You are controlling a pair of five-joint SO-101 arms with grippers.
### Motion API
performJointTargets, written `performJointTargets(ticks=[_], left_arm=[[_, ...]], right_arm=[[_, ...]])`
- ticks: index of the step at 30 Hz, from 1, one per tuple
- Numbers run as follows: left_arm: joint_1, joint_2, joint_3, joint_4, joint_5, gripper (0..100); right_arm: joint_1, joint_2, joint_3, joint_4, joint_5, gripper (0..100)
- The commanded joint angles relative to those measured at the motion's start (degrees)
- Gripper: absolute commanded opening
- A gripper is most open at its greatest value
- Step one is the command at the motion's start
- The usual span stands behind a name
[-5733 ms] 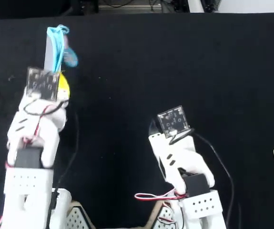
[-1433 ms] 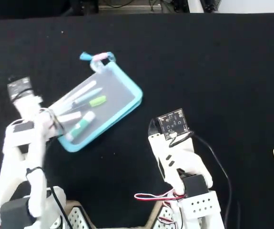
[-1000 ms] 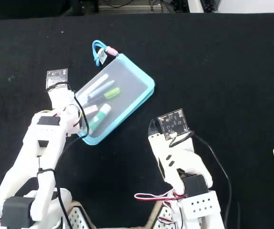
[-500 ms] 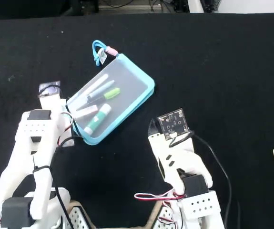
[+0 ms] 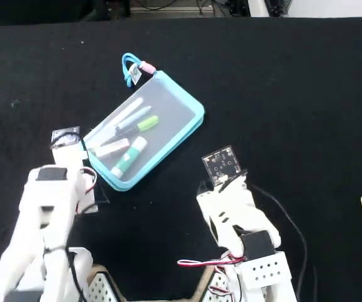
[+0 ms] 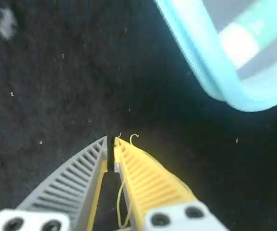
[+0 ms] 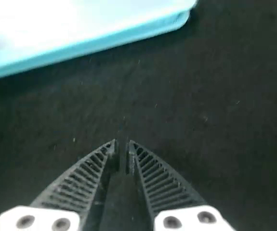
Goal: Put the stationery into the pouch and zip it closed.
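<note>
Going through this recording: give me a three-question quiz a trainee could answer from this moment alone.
1. True or false: the pouch lies flat on the black table with markers visible through its clear side.
2. The left arm's jaws are: A) shut on the pouch's edge; B) shut on nothing, close to the pouch's near corner; C) wide open above the pouch.
3. Fill in: the pouch's blue loop sits at its ____ end, away from both arms.

Key: 1 true; 2 B; 3 far.
</note>
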Motion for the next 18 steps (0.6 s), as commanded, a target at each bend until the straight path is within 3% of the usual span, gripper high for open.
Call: performJointTargets(ticks=[1,14,18], left_arm=[[-0.57,-13.54,5.85,-1.05,0.00,3],[-0.57,-44.48,21.41,-0.53,-0.18,3],[-0.57,-50.64,25.63,-0.53,-1.93,3]], right_arm=[[-0.09,-1.19,-4.44,2.99,0.00,3.4],[-0.26,-1.19,-4.44,8.18,-0.79,3.3],[1.23,-1.19,-4.35,8.70,-7.38,3.2]])
